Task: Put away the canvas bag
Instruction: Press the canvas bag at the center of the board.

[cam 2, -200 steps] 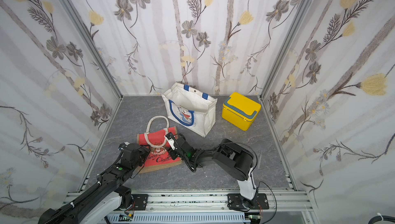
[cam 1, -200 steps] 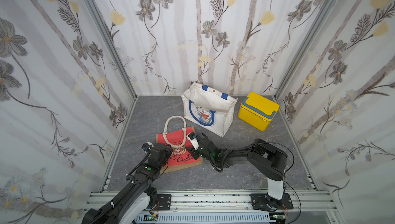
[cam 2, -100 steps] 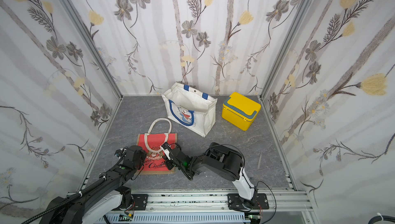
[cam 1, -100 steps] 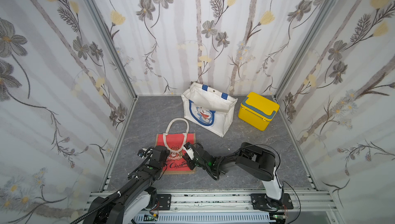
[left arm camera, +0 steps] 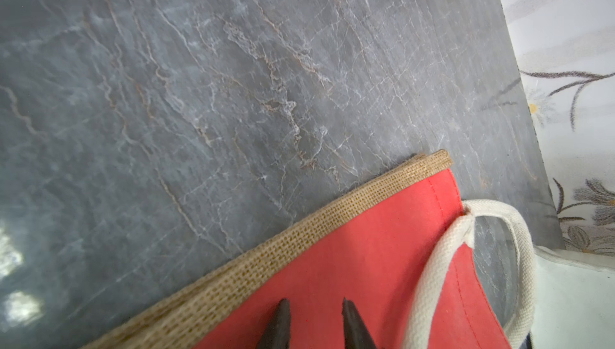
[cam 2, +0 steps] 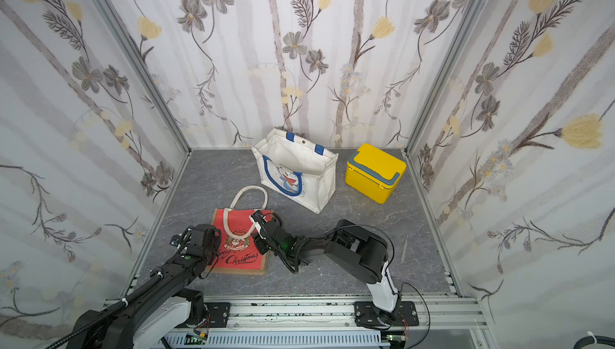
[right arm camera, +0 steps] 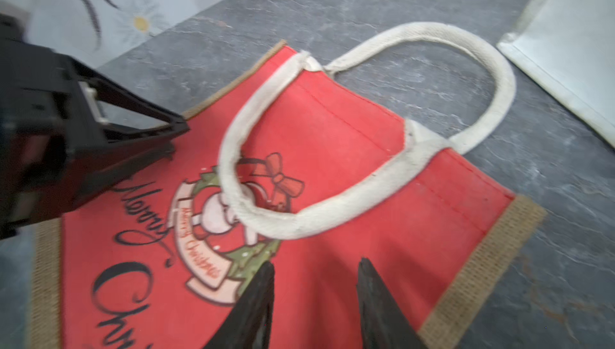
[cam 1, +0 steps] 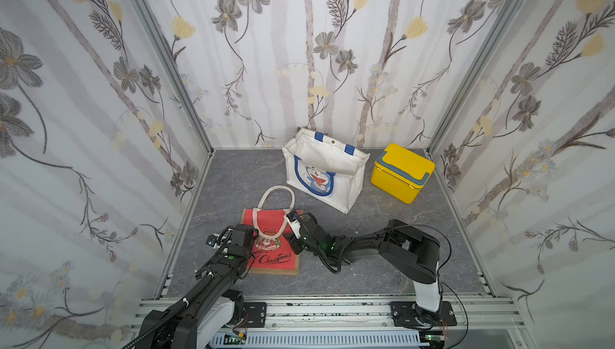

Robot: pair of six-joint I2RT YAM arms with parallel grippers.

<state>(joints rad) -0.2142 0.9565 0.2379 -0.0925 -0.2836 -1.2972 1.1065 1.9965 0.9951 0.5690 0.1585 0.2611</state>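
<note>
The red bag lay flat on the table, a claw at each side.
We saw the left claw over its left part and the right claw over its right part, both released, tips apart, gripping nothing; the white bag and yellow box stood apart behind it.

Only the tips of the left gripper showed in its wrist view. The fingers were cut off by the picture's edge, along with much of the red Christmas bag. In both top views the left arm covered that bag's left side. The right wrist view was smeared, and the right gripper and white tote were cropped. A thin sliver was too small to name.
</note>
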